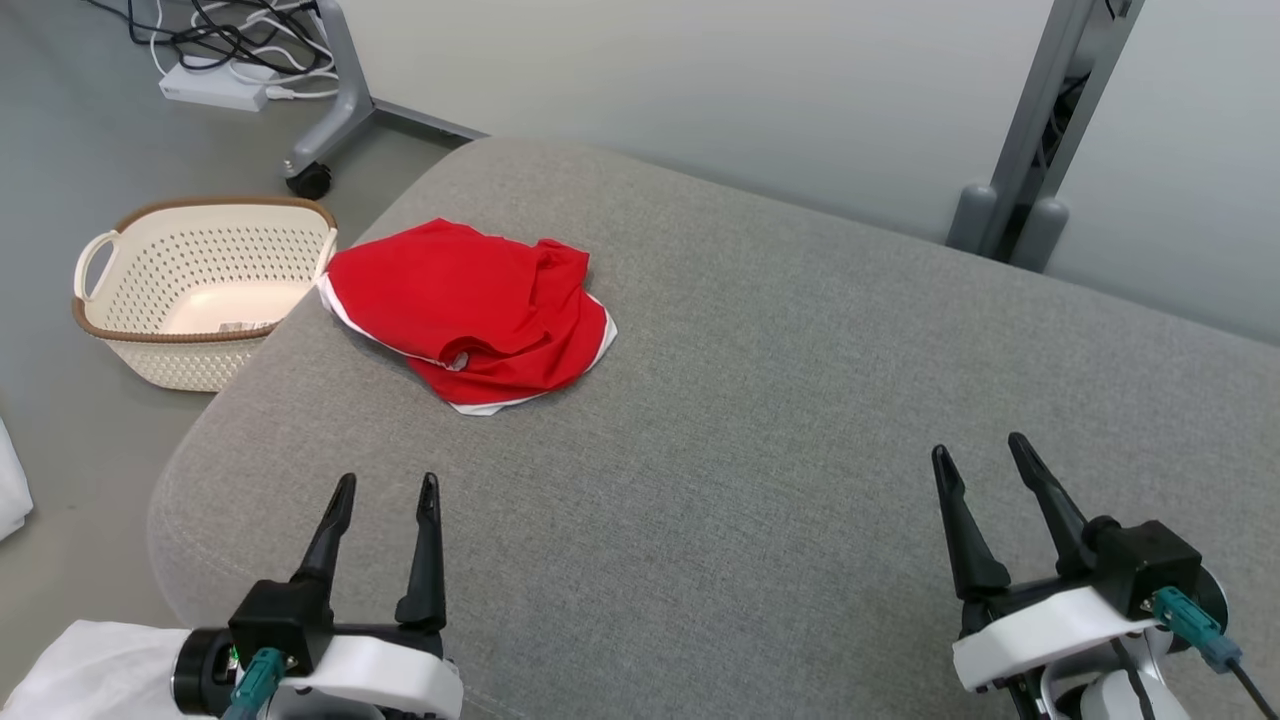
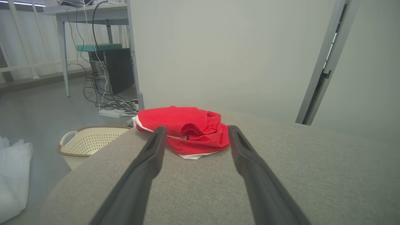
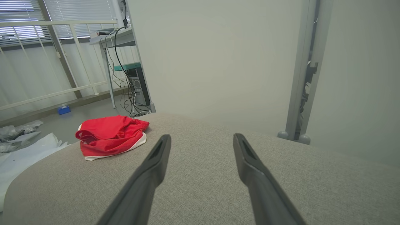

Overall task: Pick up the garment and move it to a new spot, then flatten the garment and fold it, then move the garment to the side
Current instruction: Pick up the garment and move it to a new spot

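Plainly, red garment (image 1: 470,315) crumpled on cushion (image 1: 780,420), left fingers (image 1: 427,560), right fingers (image 1: 962,530) spread empty, basket (image 1: 230,265) in head view

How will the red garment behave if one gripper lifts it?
Probably floppy: the red garment lies crumpled in soft folds on the grey cushion, so it should drape and unfurl. Likely light, being thin fabric. A push would probably bunch it rather than slide it, given the textured upholstery.

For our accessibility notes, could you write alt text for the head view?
A crumpled red garment lies untouched on a grey cushion; the left gripper and right gripper are open in the foreground. A perforated cream basket stands on the floor beside it.
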{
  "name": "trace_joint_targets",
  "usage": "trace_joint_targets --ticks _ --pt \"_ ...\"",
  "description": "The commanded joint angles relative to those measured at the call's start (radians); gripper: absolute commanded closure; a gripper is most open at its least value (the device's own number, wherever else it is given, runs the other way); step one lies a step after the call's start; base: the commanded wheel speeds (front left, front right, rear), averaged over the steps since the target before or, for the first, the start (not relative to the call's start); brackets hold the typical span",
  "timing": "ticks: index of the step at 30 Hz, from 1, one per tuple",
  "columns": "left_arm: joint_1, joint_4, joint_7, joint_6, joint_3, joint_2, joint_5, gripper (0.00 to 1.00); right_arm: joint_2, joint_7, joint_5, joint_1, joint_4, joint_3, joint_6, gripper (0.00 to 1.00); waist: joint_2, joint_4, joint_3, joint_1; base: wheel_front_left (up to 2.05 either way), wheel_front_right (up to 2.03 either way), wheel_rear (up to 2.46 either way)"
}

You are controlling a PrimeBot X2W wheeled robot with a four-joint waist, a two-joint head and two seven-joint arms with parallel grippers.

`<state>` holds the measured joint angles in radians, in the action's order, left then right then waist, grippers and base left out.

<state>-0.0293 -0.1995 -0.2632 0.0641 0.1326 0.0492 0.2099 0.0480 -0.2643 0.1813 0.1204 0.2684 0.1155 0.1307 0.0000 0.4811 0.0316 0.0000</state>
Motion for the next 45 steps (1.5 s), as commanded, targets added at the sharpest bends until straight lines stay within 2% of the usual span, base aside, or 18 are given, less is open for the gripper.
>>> trace_joint_targets --ticks 1,10,15,20,25,30,36,41,45 --pt "-0.028 -0.001 -0.001 -0.006 -0.003 0.004 -0.007 0.00 0.006 0.000 -0.013 0.020 -0.010 0.000 0.000 0.00 0.0000 -0.008 0.026 0.0000 0.00 0.00 0.00" --pt "-0.191 -0.066 -0.001 -0.032 -0.059 0.003 0.010 0.00 0.054 0.000 -0.057 0.101 -0.064 0.008 0.000 0.00 0.0000 -0.039 0.188 0.0000 0.00 0.00 0.00" --pt "-0.361 -0.198 -0.001 -0.074 -0.103 0.024 -0.024 0.00 0.092 0.000 -0.066 0.163 -0.093 0.027 0.000 0.00 0.0000 -0.075 0.275 0.0000 0.00 0.00 0.00" --pt "-0.528 -0.365 -0.001 -0.111 -0.107 0.061 -0.032 0.00 0.111 0.000 -0.070 0.205 -0.119 0.043 0.000 0.00 0.0000 -0.107 0.339 0.0000 0.00 0.00 0.00" --pt "-0.726 -0.574 0.118 -0.158 -0.063 0.128 -0.048 0.00 0.123 0.000 -0.075 0.244 -0.136 0.068 0.000 0.00 0.0000 -0.153 0.401 0.0000 0.00 0.00 0.00" --pt "-0.868 -0.715 0.223 -0.174 -0.041 0.179 -0.050 0.00 0.115 0.000 -0.075 0.267 -0.137 0.085 0.000 0.00 0.0000 -0.200 0.447 0.0000 0.00 0.00 0.00" --pt "-0.968 -0.862 0.344 -0.183 -0.042 0.216 -0.024 0.00 0.107 0.000 -0.073 0.285 -0.131 0.105 0.000 0.00 0.0000 -0.250 0.476 0.0000 0.00 0.00 0.00" --pt "-1.006 -0.944 0.375 -0.183 -0.037 0.236 -0.018 0.00 0.106 0.000 -0.074 0.282 -0.129 0.106 0.000 0.00 0.0000 -0.274 0.487 0.0000 0.00 0.00 0.00" --pt "-1.026 -0.995 0.392 -0.166 -0.046 0.238 -0.002 0.00 0.106 0.000 -0.076 0.275 -0.125 0.107 0.000 0.00 0.0000 -0.281 0.487 0.0000 0.00 0.00 0.00"
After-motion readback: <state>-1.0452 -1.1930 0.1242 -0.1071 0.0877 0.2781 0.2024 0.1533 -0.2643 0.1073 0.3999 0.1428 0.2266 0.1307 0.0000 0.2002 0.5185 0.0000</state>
